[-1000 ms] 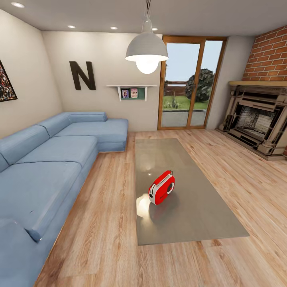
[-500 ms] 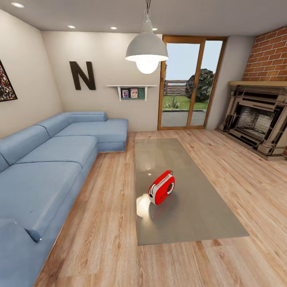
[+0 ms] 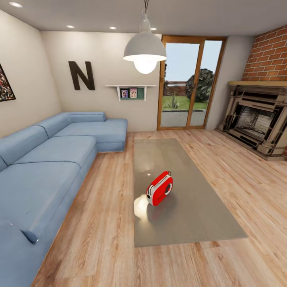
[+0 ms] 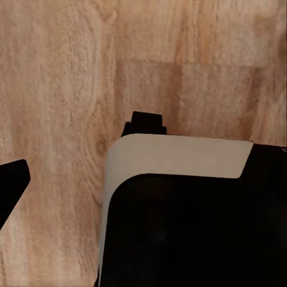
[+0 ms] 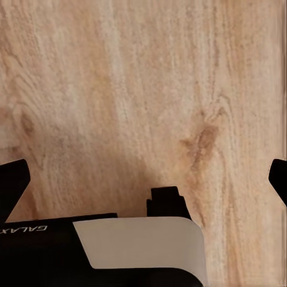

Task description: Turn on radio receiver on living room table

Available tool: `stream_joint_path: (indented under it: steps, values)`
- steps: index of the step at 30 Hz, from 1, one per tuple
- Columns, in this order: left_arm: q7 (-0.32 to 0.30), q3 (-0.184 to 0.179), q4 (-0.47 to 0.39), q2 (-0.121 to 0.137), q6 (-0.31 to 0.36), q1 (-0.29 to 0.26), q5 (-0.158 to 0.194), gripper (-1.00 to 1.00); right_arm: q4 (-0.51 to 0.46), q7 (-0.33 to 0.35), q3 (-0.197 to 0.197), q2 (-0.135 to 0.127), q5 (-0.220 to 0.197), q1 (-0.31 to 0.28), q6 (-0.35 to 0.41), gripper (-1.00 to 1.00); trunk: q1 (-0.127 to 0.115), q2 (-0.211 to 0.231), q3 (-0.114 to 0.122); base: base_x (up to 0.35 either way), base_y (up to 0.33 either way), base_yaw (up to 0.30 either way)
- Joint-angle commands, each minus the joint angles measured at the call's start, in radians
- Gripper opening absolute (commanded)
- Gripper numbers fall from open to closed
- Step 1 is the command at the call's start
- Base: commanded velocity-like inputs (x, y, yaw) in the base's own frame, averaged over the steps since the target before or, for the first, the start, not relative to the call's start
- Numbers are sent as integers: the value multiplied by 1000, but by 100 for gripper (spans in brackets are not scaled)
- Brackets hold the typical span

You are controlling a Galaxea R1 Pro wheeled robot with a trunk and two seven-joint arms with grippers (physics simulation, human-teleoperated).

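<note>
The robot seems to be on its approach: the radio receiver (image 3: 160, 188) stands on the grey tabletop (image 3: 199, 215) ahead, both end effectors point at the plank floor (image 3: 99, 239), grip unreadable, so closing in comes next.

Radio receiver (image 3: 160, 189) was bright red with white trim and a dark-ringed dial. Desk (image 3: 199, 223) top was glossy grey, reflecting a white glow. Plank floor (image 3: 99, 247) was light wood with brown grain; same grain under both wrist cameras. Sectional sofa (image 3: 48, 159) was blue. Fireplace wall (image 3: 267, 56) was red brick. Pendant lamp (image 3: 144, 48) white. Wall letter "N" (image 3: 81, 75) dark brown on cream. Door frames (image 3: 161, 83) orange-brown wood.
</note>
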Motion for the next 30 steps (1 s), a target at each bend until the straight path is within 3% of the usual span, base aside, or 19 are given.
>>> stream_joint_path:
  steps: [1, 30]
  values:
    - [0, 0, 0, -1, 0, 0, 0, 100, 0, 0, 0, 0, 0, 0, 0, 100, 0, 0, 0, 131, -244, 0]
    - [0, 0, 1, -1, 0, 0, 0, 100, -1, 6, 0, 3, -2, 0, -1, 100, 0, 0, 0, 162, -265, 0]
